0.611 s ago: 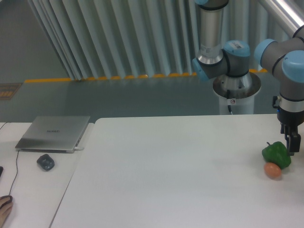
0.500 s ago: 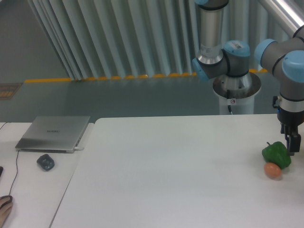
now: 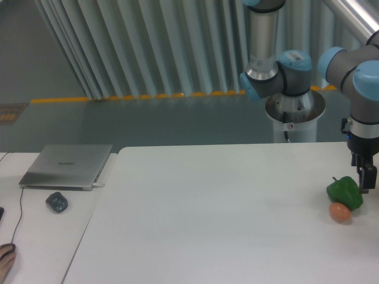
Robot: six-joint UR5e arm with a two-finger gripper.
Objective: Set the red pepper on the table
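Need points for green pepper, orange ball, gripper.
green pepper (image 3: 343, 193), fixed camera, centre of its body
orange ball (image 3: 339, 212), fixed camera, its middle
gripper (image 3: 367, 178), fixed camera, visible finger end; frame edge cuts off the rest

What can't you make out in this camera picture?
- The red pepper: not in view; possibly beyond the right edge.
- Gripper: partly cut off by the right edge, so open or shut is unclear.
- Orange-brown ball beside the green pepper: too small and blurry to identify.
- Mouse: blurry.

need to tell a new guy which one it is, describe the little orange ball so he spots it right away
Look at the big white table and go to its far right edge, under the gripper. The green pepper sits there; the orange-brown ball touches its front side, smaller, smooth and egg-like, not lumpy.
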